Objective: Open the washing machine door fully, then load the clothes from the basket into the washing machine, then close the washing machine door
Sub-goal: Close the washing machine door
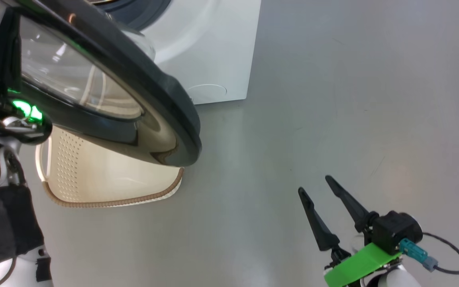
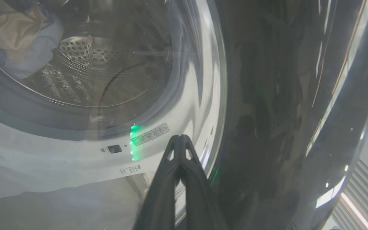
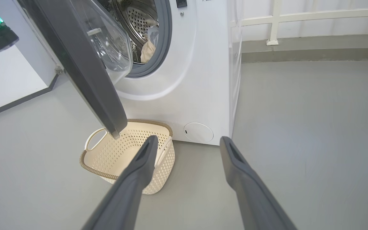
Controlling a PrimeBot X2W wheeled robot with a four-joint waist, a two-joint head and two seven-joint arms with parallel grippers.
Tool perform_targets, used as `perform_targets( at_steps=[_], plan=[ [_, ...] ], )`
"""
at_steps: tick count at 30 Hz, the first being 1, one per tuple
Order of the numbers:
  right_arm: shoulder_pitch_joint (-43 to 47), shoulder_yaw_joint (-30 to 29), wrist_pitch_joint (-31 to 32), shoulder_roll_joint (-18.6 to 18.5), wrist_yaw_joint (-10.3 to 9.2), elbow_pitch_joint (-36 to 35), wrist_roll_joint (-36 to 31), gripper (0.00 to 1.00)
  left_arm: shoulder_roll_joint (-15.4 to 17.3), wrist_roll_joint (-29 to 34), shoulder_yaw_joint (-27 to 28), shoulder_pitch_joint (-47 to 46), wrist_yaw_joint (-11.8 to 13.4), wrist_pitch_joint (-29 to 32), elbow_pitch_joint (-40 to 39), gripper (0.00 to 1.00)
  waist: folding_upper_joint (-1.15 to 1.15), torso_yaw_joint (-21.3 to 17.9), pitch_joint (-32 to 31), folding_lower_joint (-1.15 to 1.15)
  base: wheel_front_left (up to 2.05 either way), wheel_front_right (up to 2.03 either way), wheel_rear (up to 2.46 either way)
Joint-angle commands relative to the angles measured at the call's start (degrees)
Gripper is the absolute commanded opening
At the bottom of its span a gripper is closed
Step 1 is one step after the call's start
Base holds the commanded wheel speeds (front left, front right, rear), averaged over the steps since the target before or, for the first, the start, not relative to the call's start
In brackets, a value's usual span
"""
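You're handling a rigid, slick washing machine door (image 1: 173, 103), best pushed at its rim; left gripper (image 2: 179, 140) pinched together, right gripper (image 1: 314, 183) spread.

Basket (image 3: 120, 150), washing machine (image 3: 200, 80) on grey floor (image 3: 299, 143)

Right gripper (image 1: 314, 184): two long, dark, tapered fingers (image 1: 319, 223); black camera block (image 1: 397, 231); bright green bracket (image 1: 357, 265); teal connector (image 1: 412, 250) with grey plug; black cable (image 1: 452, 247).
Left arm (image 1: 12, 129): green lamp (image 1: 26, 109); black fabric sleeve (image 1: 2, 227); white shell (image 1: 18, 271).
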Motion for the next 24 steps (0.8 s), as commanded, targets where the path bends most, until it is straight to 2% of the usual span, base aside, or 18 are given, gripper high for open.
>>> perform_targets(
  at_steps=[1,14,20,24],
  plan=[
    [-1.6,1.6,-0.7,0.5,0.08,-1.3,0.1,1.00,1.9,0.7,-0.2,-1.8,-0.4,-0.4,-1.7,0.00,0.00,-0.2,0.2,0.00,0.00,0.00,0.00],
    [-2.4,1.4,-0.7,0.7,0.08,-1.3,0.1,1.00,2.0,2.6,-3.0,-2.3,-0.4,-8.2,0.0,0.00,0.00,-0.6,0.7,0.00,0.00,0.00,0.00],
    [-1.8,0.7,-0.7,0.8,0.08,-0.9,0.2,1.00,5.5,8.0,-6.0,1.2,-0.4,-11.9,-2.4,0.00,0.00,0.6,-1.0,0.00,0.00,0.00,0.00],
    [-1.4,0.8,-0.7,0.9,0.08,-0.6,0.5,1.00,11.1,18.2,-12.5,6.4,-0.4,-18.9,-4.7,0.00,0.00,1.3,-3.3,0.00,0.00,0.00,0.00]
  ],
)
